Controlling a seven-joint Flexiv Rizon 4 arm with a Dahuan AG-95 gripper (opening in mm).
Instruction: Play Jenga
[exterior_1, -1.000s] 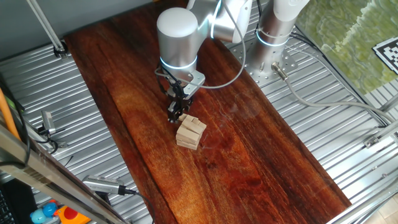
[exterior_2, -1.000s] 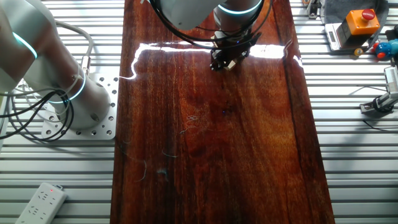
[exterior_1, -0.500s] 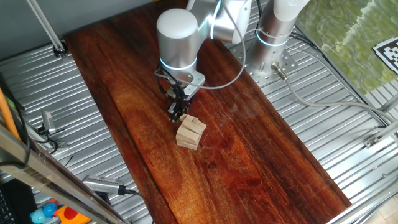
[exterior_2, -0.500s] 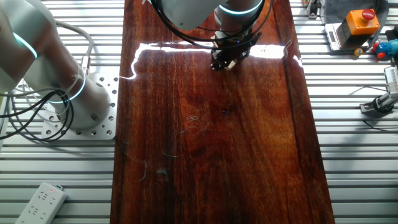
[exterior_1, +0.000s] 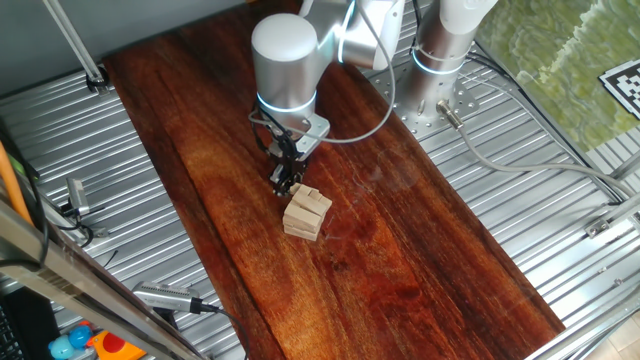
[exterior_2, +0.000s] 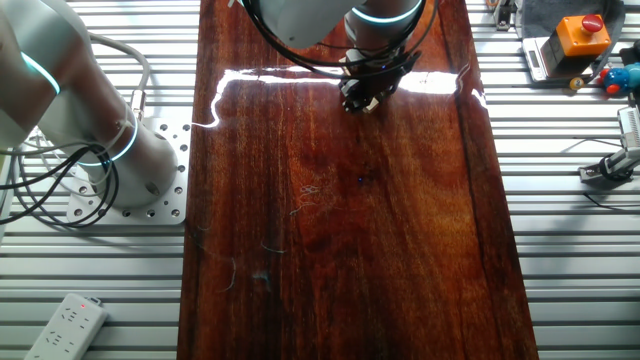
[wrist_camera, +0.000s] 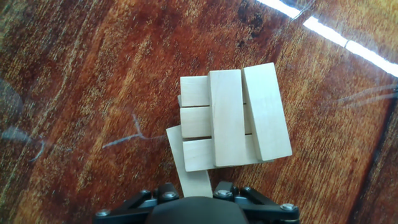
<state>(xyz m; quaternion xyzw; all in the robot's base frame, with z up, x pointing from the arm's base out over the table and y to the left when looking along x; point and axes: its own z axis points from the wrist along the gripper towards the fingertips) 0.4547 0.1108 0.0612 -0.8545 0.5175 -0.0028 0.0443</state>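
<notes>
The claw (exterior_1: 283, 186) hangs low over the dark wooden bench (exterior_1: 400, 250), pointing straight down, with the arm's grey wrist (exterior_1: 288, 55) directly above it. In one fixed view the stack (exterior_1: 306, 212) of pale blocks stands just beside the claw's tip, on its near-right side, touching or almost touching; I cannot tell which from that angle.

In the hand view the stack (wrist_camera: 233, 118) lies just ahead of the claw body (wrist_camera: 196, 208). Its top layer shows two long blocks side by side, with a gap on the left where three block ends of the layer beneath run crosswise. A loose-looking block (wrist_camera: 189, 165) juts from the lower left of the stack, angled back toward the claw and reaching under its edge. The fingertips are out of sight here, so whether the claw is spread, closed or pinching that block cannot be told.

In the other fixed view the claw (exterior_2: 360, 98) is seen at the far end of the bench, beside a bright glare; the blocks are hidden behind it.
</notes>
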